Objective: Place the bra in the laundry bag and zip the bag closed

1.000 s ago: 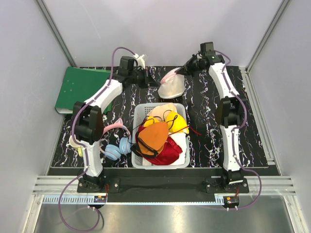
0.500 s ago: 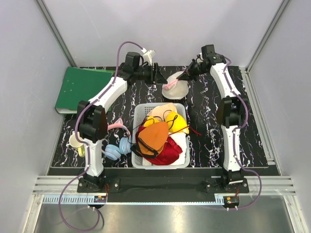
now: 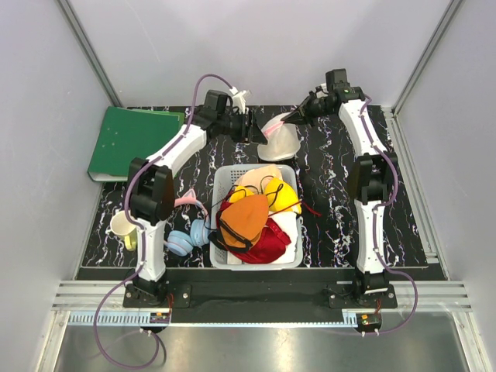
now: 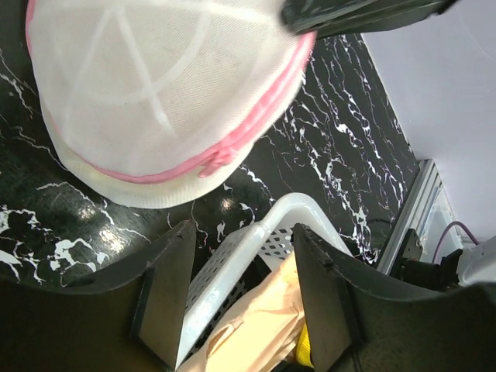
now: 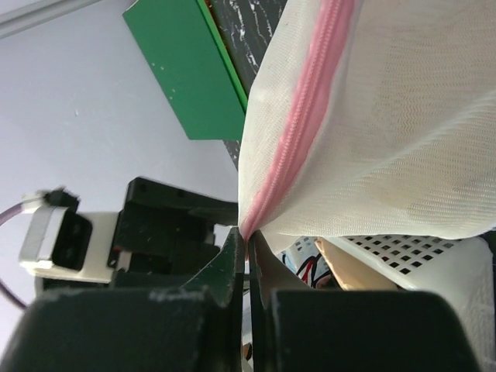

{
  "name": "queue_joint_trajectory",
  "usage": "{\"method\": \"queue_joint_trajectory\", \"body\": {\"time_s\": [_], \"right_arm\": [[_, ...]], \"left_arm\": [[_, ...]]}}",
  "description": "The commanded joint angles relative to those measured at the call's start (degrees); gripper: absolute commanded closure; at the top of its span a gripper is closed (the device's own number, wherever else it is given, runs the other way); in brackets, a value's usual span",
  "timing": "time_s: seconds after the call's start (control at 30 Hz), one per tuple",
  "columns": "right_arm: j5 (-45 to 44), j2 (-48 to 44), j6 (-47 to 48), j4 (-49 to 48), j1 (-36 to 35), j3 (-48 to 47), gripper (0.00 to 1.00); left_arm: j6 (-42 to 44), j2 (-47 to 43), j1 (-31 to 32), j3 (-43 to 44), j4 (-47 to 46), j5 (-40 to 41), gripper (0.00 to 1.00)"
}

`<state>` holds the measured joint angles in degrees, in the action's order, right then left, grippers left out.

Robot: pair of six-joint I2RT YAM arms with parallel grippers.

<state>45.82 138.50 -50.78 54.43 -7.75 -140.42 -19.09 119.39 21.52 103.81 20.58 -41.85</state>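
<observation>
The laundry bag (image 3: 280, 139), white mesh with a pink zipper rim (image 4: 232, 147), hangs tilted over the far middle of the table. My right gripper (image 3: 299, 118) is shut on the bag's zipper edge (image 5: 249, 232), pinching the pink seam. My left gripper (image 3: 246, 125) is open just left of the bag, with nothing between its fingers (image 4: 167, 287); the basket rim (image 4: 256, 240) shows below the gap. The bra is hidden; only a pale yellowish tint shows through the mesh (image 5: 434, 116).
A white plastic basket (image 3: 219, 182) in the middle holds an orange bra (image 3: 246, 218), a red one (image 3: 271, 242) and a yellow bra with black straps (image 3: 284, 198). A green binder (image 3: 132, 141) lies far left. Blue headphones (image 3: 186, 236) and a mug (image 3: 122, 226) sit near left.
My left gripper has opened and let go of the bag. The bag is still held by the right gripper, which stayed shut.
</observation>
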Motion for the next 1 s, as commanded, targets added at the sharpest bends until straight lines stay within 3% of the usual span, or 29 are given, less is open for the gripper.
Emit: {"method": "queue_joint_trajectory", "body": {"time_s": [0.0, 0.3, 0.57, 0.8, 0.97], "right_arm": [[3.66, -4.99, -3.00, -3.54, 0.28, -1.09, 1.00], [4.63, -6.40, -6.87, -8.02, 0.19, 2.95, 1.00], [5.24, -8.50, -8.10, -11.10, 0.28, 7.17, 1.00], [5.42, -9.91, -8.01, -12.51, 0.28, 10.07, 1.00], [5.85, -10.70, -8.01, -13.39, 0.28, 12.01, 1.00]], "left_arm": [[-2.17, 2.51, 0.10, 3.41, -1.42, 0.18, 0.42], [-15.79, 5.05, -0.51, 2.09, -16.17, 0.55, 0.41], [-18.79, 7.61, -0.60, 6.40, -18.38, -0.34, 0.39], [-20.28, 6.47, -0.60, 5.35, -22.16, -1.75, 0.46], [-20.37, 5.50, -0.95, 4.56, -22.86, -1.13, 0.58]]}}
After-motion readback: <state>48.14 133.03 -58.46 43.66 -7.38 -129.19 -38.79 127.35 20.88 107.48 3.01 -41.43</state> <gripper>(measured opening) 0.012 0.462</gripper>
